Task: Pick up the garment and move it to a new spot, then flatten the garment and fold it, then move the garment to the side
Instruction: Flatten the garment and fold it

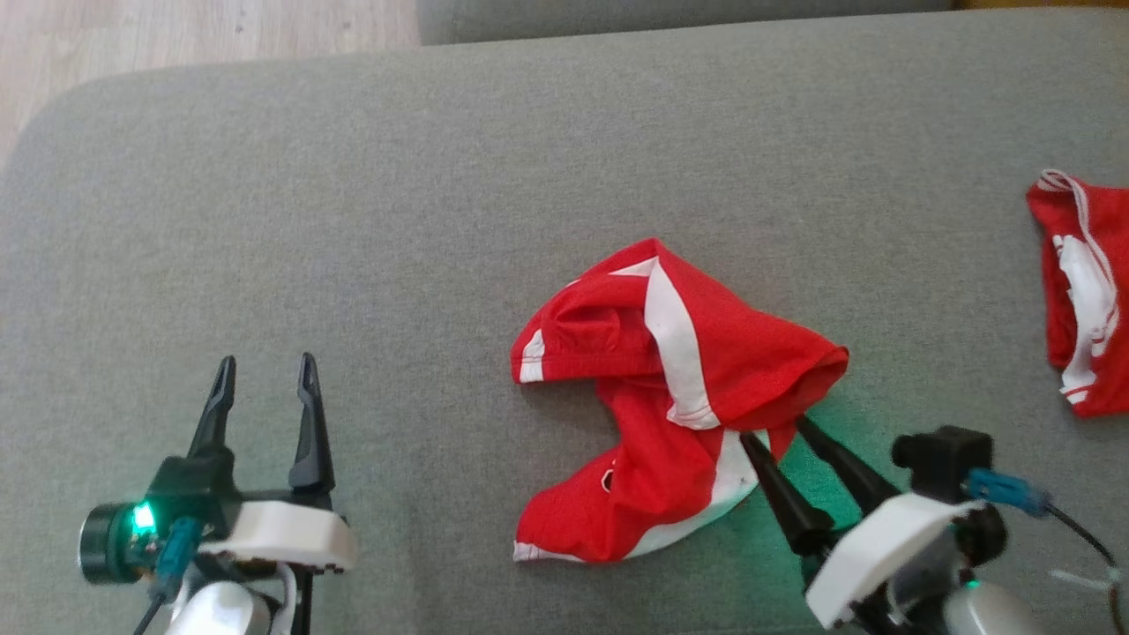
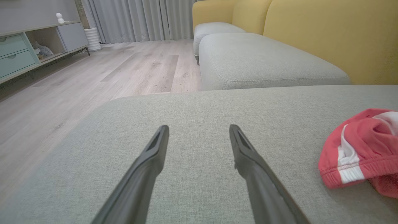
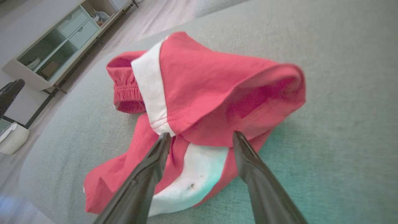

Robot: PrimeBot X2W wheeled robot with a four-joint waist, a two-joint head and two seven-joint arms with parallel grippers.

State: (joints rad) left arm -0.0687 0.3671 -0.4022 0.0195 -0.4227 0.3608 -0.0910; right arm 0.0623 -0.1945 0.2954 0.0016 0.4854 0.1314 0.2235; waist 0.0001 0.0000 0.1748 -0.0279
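The garment is a crumpled pair of red shorts with white stripes, lying in the middle of a grey cushion. My right gripper is open at its lower right edge, fingertips at the hem; in the right wrist view the garment bulges up just beyond the right gripper, whose jaws straddle a fold without closing on it. My left gripper stands open over bare cushion at the lower left, well left of the garment. The left wrist view has the left gripper empty and the garment at the right edge.
A second red and white garment lies at the cushion's right edge. Wooden floor lies beyond the cushion's rounded far left corner. Another grey cushion and a yellow sofa back stand ahead, a low cabinet at far left.
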